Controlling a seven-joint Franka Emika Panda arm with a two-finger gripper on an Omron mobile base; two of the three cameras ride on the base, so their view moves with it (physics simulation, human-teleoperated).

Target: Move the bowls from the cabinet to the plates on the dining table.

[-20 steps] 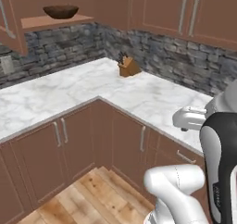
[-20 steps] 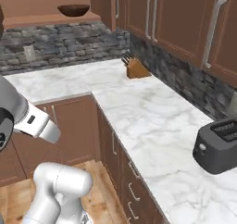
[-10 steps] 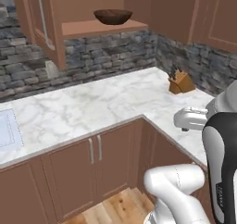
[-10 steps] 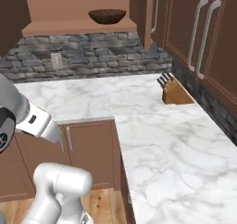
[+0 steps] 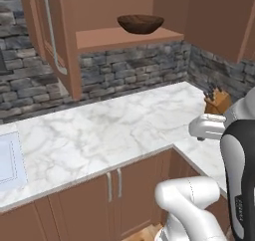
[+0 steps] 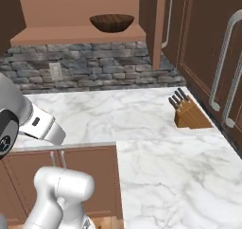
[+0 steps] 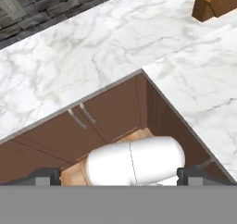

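A dark brown wood-like bowl (image 5: 140, 23) (image 6: 112, 22) sits alone on the open shelf of the reddish-brown wall cabinet (image 5: 124, 37) (image 6: 75, 34). The cabinet door (image 5: 50, 36) (image 6: 158, 24) stands swung open, edge-on, beside it. My gripper (image 7: 118, 177) is open, with its two dark fingertips (image 7: 46, 174) far apart and nothing held between them. It points down at the corner of the low cabinets, well below and in front of the bowl. The plates and the dining table are out of view.
An L-shaped white marble counter (image 5: 99, 130) (image 6: 165, 171) runs under the shelf against a stone backsplash. A wooden knife block (image 5: 217, 101) (image 6: 189, 114) (image 7: 213, 3) stands in its corner. A sink edge (image 5: 7, 160) lies at far left. Closed wall cabinets with long handles (image 6: 222, 76) line the right.
The base has turned, so the whole scene has slid across both views. The shelf with the bowl is now nearer and more central. The gripper has stayed open.
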